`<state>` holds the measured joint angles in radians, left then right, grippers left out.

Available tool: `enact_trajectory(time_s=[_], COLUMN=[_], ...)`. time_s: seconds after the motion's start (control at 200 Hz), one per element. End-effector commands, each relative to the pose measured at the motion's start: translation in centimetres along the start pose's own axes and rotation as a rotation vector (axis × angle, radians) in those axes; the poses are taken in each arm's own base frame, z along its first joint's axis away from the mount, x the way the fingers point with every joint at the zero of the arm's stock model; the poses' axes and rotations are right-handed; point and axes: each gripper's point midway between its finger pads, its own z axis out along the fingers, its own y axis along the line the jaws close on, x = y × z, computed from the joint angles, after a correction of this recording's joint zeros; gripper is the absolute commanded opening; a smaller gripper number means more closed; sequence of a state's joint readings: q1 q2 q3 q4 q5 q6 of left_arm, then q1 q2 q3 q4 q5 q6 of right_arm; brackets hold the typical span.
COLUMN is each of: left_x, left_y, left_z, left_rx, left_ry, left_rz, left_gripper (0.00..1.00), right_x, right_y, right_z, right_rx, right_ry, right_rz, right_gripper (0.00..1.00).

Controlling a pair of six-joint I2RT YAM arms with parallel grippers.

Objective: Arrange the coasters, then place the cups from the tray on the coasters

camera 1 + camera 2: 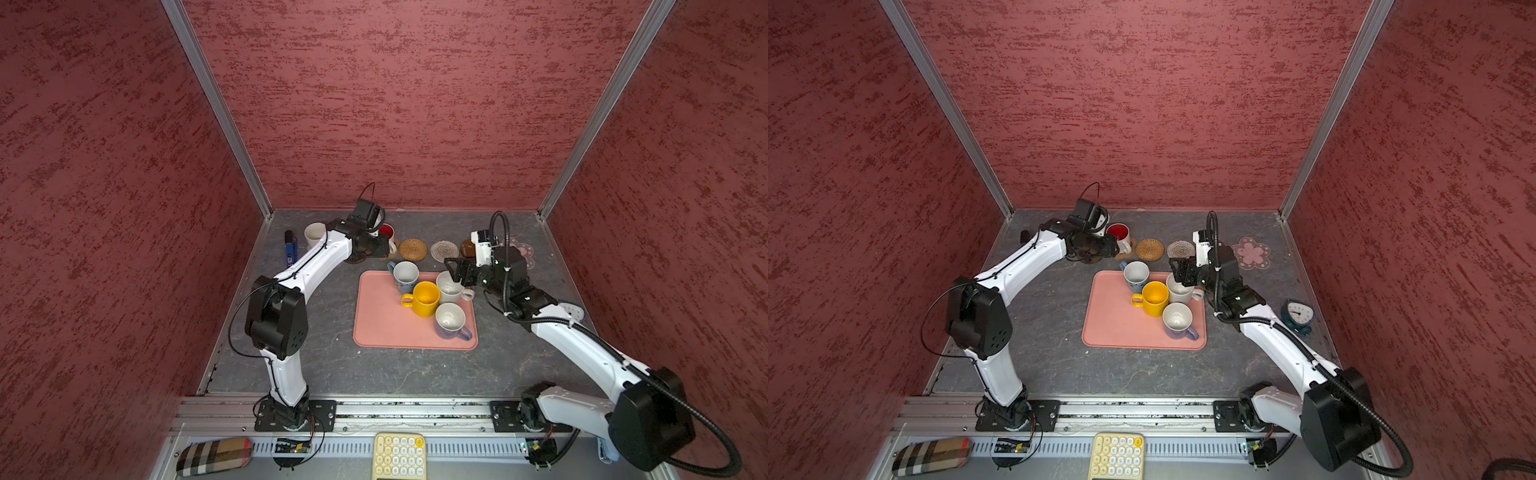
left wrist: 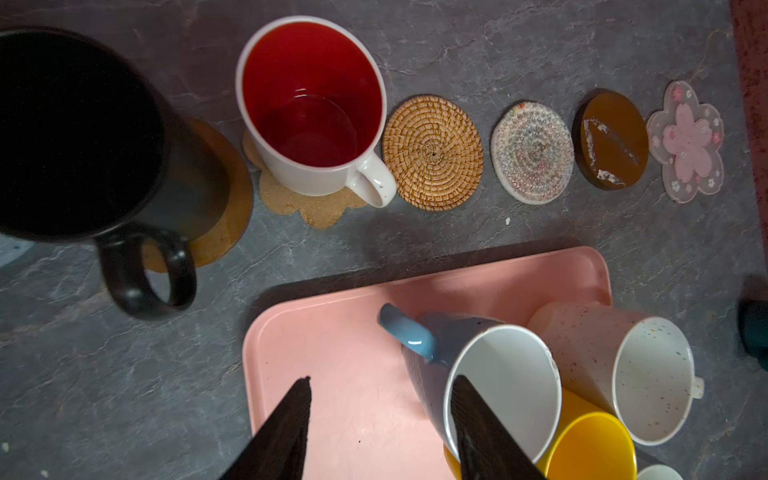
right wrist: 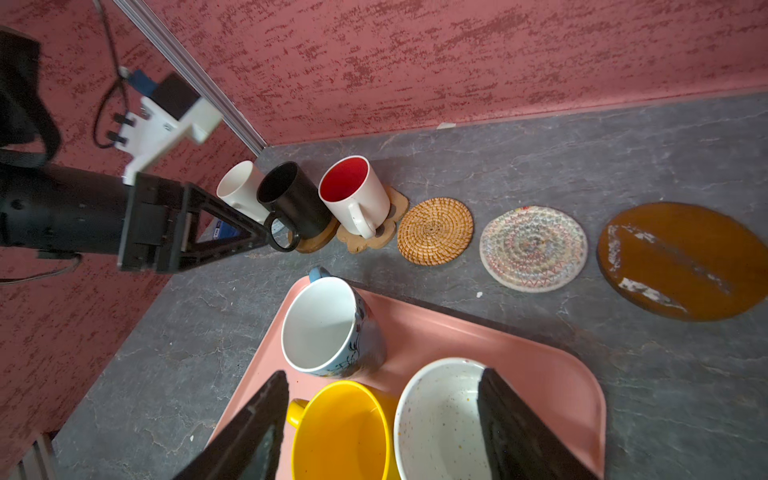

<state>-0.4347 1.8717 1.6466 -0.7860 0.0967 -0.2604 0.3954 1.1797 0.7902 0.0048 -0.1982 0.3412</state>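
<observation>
Scanning for text: the blue mug (image 3: 332, 324) has a dark line drawing on its side, with no letters legible. The keys of the yellow keypad (image 1: 399, 455), the white label on the blue object (image 1: 291, 249) by the left wall and the dial of the clock (image 1: 1296, 313) are too small to read. Only the top views show the keypad, the plaid case (image 1: 214, 455) and the lavender mug (image 1: 451, 322) in full. In a top view the right arm covers most of the clock and part of the pink flower coaster (image 1: 1252, 251). The left wrist view gives the coaster row along the back wall: black mug (image 2: 79, 133) on a brown disc (image 2: 224, 199), red-inside mug (image 2: 311, 104) on the tan paw coaster (image 2: 286, 195), then the bare wicker coaster (image 2: 432, 151), beige woven coaster (image 2: 532, 151), second brown disc (image 2: 611, 141) and the flower. The right wrist view adds the plain white mug (image 3: 241, 189) beyond the black one; what is under it cannot be made out. The pink tray (image 1: 382, 324) sits mid-table in front of the row and holds four upright mugs: blue at its far edge, yellow mug (image 3: 340, 432), speckled white mug (image 3: 436, 419) and lavender. The left gripper (image 2: 382, 379) is near the black mug's handle, jaws partly apart with nothing between them. The right gripper (image 3: 384, 373) hangs over the tray with jaws wide, one finger over the speckled mug's mouth, gripping nothing.
</observation>
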Motion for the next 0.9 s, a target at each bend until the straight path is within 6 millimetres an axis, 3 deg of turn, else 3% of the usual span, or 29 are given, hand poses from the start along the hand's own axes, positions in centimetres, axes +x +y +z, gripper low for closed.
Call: enact_trajectory(time_s=[0.0,0.18,0.381,0.897], left_x=[-0.3,-1.2,-1.0,3.1], left_y=[-0.7,-0.9,-0.5,0.0], left_z=[1.0,3.0,4.9,6.1], left_rx=[-0.024,-0.04,-0.066,-0.067], left_ry=[0.019,0.045,0.082,0.144], left_rz=[0.024,0.024,0.028,0.024], left_gripper=[0.55,0.55,0.52,0.47], right_x=[-1.3,-1.2,-1.3,-1.4], right_y=[0.3,0.5,0.6,0.8], right_z=[-0.2,-0.3,-0.5,-0.5], right_rx=[-0.017,-0.033,-0.037,-0.043], right_ry=[-0.062,-0.068,-0.076,-0.077], right_rz=[0.008,0.009,0.008,0.007], right_gripper=[0.72,0.72,0.72,0.72])
